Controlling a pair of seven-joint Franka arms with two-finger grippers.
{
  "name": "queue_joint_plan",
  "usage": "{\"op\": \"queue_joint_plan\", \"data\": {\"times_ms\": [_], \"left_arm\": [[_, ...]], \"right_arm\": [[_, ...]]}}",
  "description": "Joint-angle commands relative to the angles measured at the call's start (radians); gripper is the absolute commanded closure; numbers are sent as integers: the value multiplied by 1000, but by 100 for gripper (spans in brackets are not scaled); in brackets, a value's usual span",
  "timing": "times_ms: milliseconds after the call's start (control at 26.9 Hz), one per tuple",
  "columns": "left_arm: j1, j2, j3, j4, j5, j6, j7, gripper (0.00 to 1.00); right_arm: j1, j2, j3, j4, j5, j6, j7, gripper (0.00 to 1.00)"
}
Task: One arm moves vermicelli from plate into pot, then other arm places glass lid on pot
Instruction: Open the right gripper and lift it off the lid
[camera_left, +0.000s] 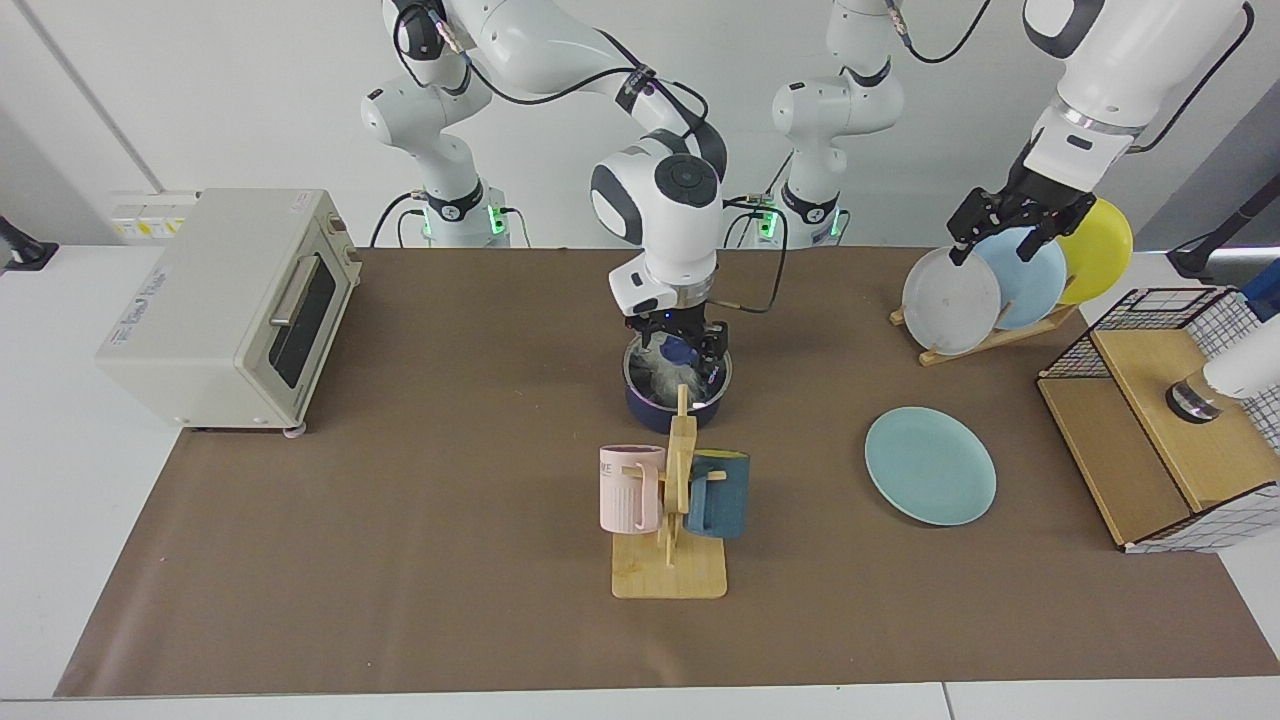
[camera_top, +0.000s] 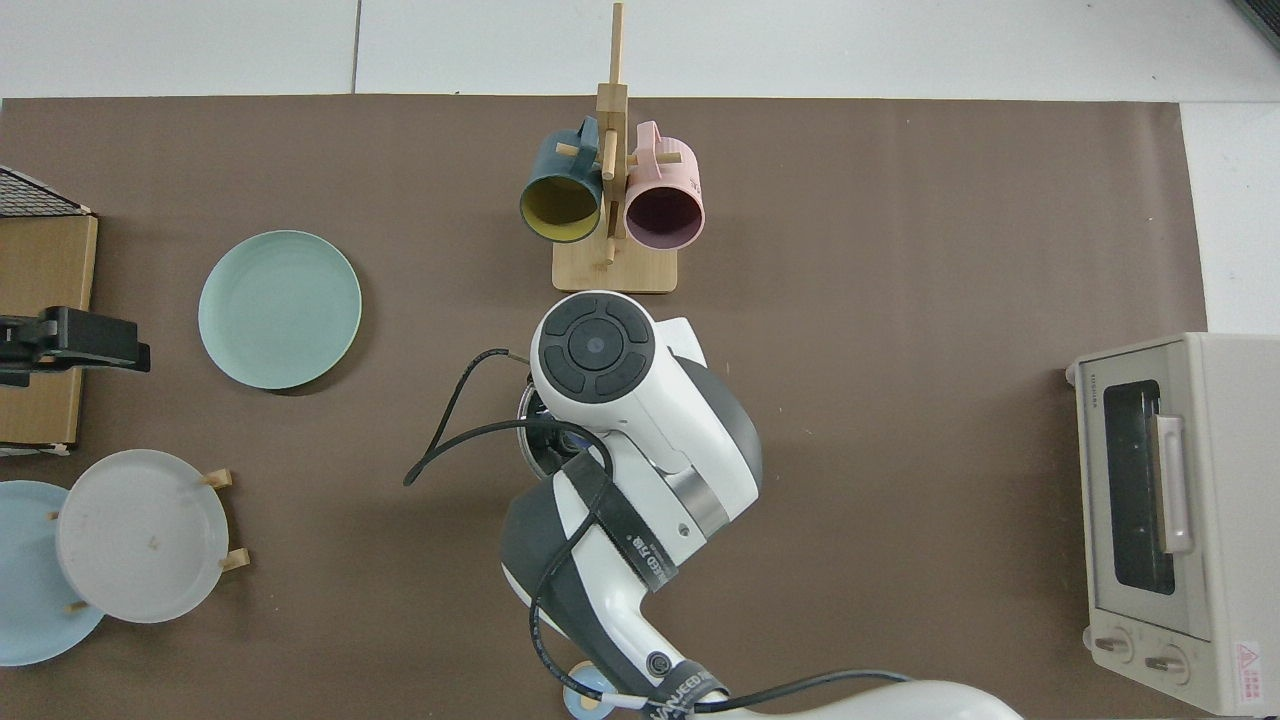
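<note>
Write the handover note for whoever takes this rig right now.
Right gripper: just above the pot, jaws open either side of the lid's knob, holding nothing.
Left gripper: waiting up by the plate rack, jaws open, empty.
Vermicelli: in the pot. Plate: bare, on the mat.
Lid: appears to sit on the pot; the top view hides it under the arm.
Done: both steps, as far as the facing view shows.
Left: lift the right arm clear and check that the lid sits level.
</note>
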Motion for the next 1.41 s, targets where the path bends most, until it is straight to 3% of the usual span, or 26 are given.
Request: {"op": "queue_joint_plan", "data": {"times_ms": [0,186,446,818,1375], "left_arm": [[7,-10,-2,-1,-6,-8,7,0],[7,-10,-2,-1,-6,-9,7,0],[6,-10,-2,-1,-6,-11,7,0],[6,-10,-2,-2,-6,-12,7,0],[6,-10,-2,-2,-6,-12,7,0]], "right_arm": [[-25,-19,0,46,-57,-41,25,0],[-74,-49,3,50,-57,-39,-13,0],[-184,-121,6,36,-38,-45,-223,0],[-348,-182,4,33,-55,-137,-598,0],[-517,-302,3,32,-69,-271,-923,0]]}}
